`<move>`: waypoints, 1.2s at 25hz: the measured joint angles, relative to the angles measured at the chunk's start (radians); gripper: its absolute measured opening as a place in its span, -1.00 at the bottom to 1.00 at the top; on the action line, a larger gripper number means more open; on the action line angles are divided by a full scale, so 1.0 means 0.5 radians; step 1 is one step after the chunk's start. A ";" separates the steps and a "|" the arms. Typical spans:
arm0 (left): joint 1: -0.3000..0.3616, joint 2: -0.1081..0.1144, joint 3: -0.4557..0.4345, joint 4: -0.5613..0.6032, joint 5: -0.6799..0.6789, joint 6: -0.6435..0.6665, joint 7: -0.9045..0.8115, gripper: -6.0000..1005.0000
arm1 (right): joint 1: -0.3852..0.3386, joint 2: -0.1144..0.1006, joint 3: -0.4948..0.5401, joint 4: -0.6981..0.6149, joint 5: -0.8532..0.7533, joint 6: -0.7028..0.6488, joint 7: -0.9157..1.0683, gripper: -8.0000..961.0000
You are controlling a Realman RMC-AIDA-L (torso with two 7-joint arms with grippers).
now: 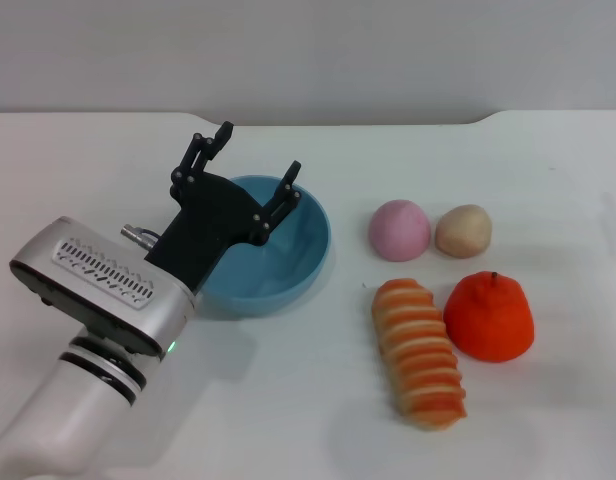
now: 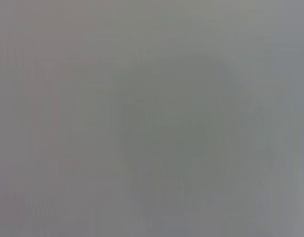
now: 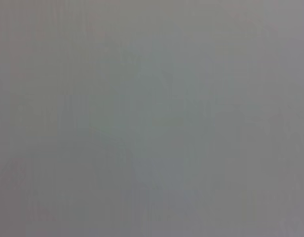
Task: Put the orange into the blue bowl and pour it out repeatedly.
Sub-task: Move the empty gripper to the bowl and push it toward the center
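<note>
The orange (image 1: 490, 315) rests on the white table at the right, glossy red-orange with a dark stem nub on top, well apart from any gripper. The blue bowl (image 1: 300, 252) stands left of centre and what shows of its inside holds nothing. My left gripper (image 1: 252, 164) hangs over the bowl's far rim, open, with nothing between its black fingers; one fingertip (image 1: 220, 133) is beyond the rim, the other (image 1: 292, 176) by the far wall. The arm's black and silver body hides the bowl's near-left part. Both wrist views show only flat grey. The right gripper is out of view.
A ridged orange-and-cream bread piece (image 1: 418, 352) lies just left of the orange. Behind them sit a pink ball (image 1: 399, 229) and a tan ball (image 1: 463, 231). The table's far edge (image 1: 388, 118) meets a grey wall.
</note>
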 joint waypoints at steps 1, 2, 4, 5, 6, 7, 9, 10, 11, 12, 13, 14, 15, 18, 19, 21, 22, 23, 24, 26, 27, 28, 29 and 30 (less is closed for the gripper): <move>-0.001 0.000 0.000 0.000 -0.001 0.001 0.000 0.61 | 0.005 0.000 0.000 -0.001 0.000 0.000 0.000 0.27; -0.003 0.000 0.000 0.000 -0.001 0.001 0.000 0.61 | 0.010 0.000 0.000 -0.002 0.000 0.000 0.000 0.27; -0.004 0.000 0.000 0.000 -0.001 0.003 0.000 0.61 | 0.015 -0.001 0.000 -0.002 0.001 0.003 0.000 0.27; -0.004 0.000 0.000 0.000 -0.001 0.003 0.000 0.61 | 0.016 -0.001 0.000 -0.002 0.001 0.005 0.000 0.27; -0.004 0.000 0.000 0.000 -0.001 0.004 0.000 0.61 | 0.017 -0.001 0.000 -0.002 0.001 0.005 0.000 0.27; -0.004 0.000 0.000 0.000 -0.001 0.004 0.000 0.61 | 0.018 -0.002 0.000 -0.002 0.004 0.002 -0.001 0.27; -0.004 0.000 0.000 0.000 0.000 0.004 0.000 0.61 | 0.018 -0.002 0.000 -0.002 0.006 0.000 -0.001 0.27; -0.003 0.000 0.000 0.004 -0.002 0.008 -0.007 0.61 | 0.017 -0.002 0.000 -0.001 0.008 0.000 -0.001 0.27; 0.000 0.000 -0.003 0.013 -0.007 0.015 -0.020 0.61 | 0.018 -0.002 0.001 -0.001 0.009 0.000 -0.001 0.27; 0.004 0.001 -0.009 0.035 -0.024 0.034 -0.041 0.61 | 0.017 -0.002 0.002 -0.001 0.009 0.000 -0.001 0.27; 0.008 0.005 -0.019 0.072 -0.052 0.075 -0.072 0.61 | 0.017 -0.002 0.003 0.000 0.009 0.000 -0.001 0.27; 0.009 0.011 -0.032 0.107 -0.081 0.128 -0.094 0.61 | 0.016 -0.002 0.003 0.003 0.010 0.000 -0.001 0.27; 0.007 0.015 -0.049 0.136 -0.097 0.185 -0.100 0.61 | 0.015 -0.002 0.003 0.005 0.010 0.001 -0.001 0.27; -0.006 0.028 -0.136 0.215 -0.117 0.339 -0.104 0.61 | 0.012 -0.002 0.003 0.011 0.010 0.004 -0.002 0.27; -0.011 0.042 -0.269 0.343 -0.110 0.536 -0.095 0.61 | 0.011 -0.002 0.003 0.011 0.010 0.006 -0.002 0.27; -0.010 0.069 -0.433 0.531 -0.042 0.817 -0.080 0.61 | 0.003 0.000 0.003 0.013 0.009 0.006 -0.002 0.27; -0.010 0.069 -0.433 0.531 -0.042 0.817 -0.080 0.61 | 0.003 0.000 0.003 0.013 0.009 0.006 -0.002 0.27; -0.009 0.084 -0.511 0.612 0.013 0.961 -0.075 0.61 | 0.001 0.001 0.003 0.013 0.009 0.005 -0.002 0.27; -0.007 0.111 -0.725 0.831 0.141 1.367 -0.055 0.61 | 0.000 0.002 0.003 0.013 0.007 0.004 -0.002 0.27; -0.007 0.120 -0.841 0.942 0.196 1.593 -0.042 0.61 | -0.003 0.002 0.003 0.013 0.002 0.004 -0.003 0.27; -0.007 0.120 -0.969 1.049 0.225 1.838 -0.012 0.61 | -0.004 0.002 0.003 0.012 0.001 0.003 -0.003 0.27; -0.008 0.116 -1.090 1.141 0.243 2.074 0.036 0.61 | -0.004 0.002 0.003 0.012 0.001 0.002 -0.003 0.27; -0.010 0.106 -1.208 1.224 0.252 2.272 0.089 0.61 | -0.005 0.001 0.003 0.012 0.001 0.001 -0.003 0.27; -0.012 0.093 -1.308 1.294 0.256 2.426 0.146 0.61 | -0.005 0.000 0.003 0.012 0.001 0.000 -0.003 0.27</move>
